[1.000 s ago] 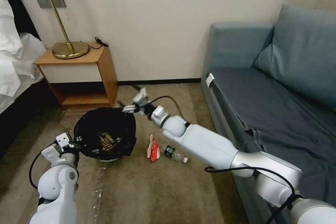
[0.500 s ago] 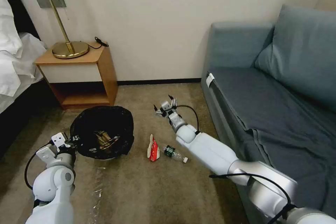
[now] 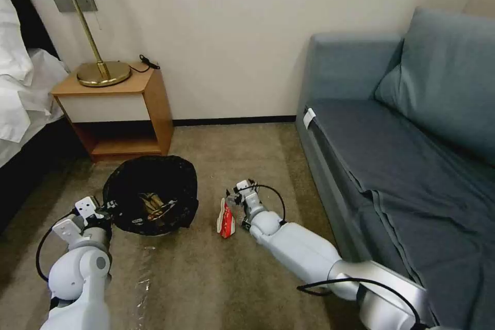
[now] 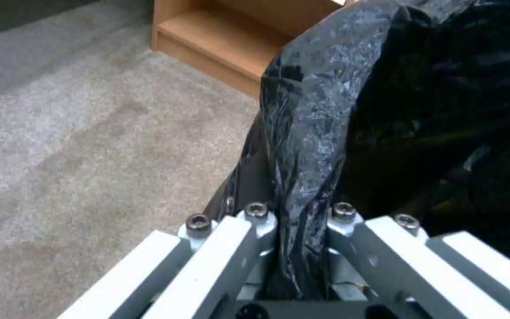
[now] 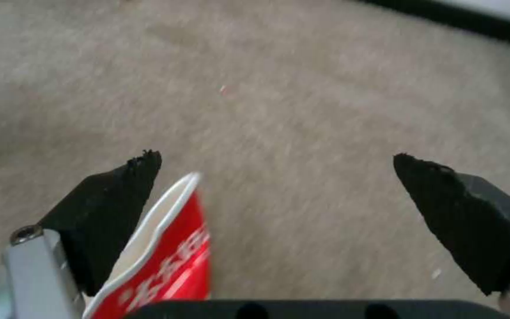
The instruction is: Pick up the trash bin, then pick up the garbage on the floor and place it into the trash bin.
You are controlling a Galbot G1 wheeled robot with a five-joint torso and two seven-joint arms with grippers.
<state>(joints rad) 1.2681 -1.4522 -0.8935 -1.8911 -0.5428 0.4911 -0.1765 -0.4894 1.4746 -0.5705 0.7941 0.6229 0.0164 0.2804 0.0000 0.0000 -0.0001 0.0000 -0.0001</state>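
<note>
Beige carpet (image 3: 206,278) between nightstand (image 3: 124,108) and sofa (image 3: 402,154). Left gripper (image 4: 295,221) clenched on bin (image 3: 149,196) rim. Right gripper (image 5: 276,177) spread wide just beside red packet (image 3: 225,219).

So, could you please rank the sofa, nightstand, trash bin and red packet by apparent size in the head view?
1. Blue-grey fabric sofa
2. Wooden box nightstand
3. Round black-bagged trash bin, looks close to the nightstand and sits nearer the camera, so unsure
4. Red-and-white packet
</note>
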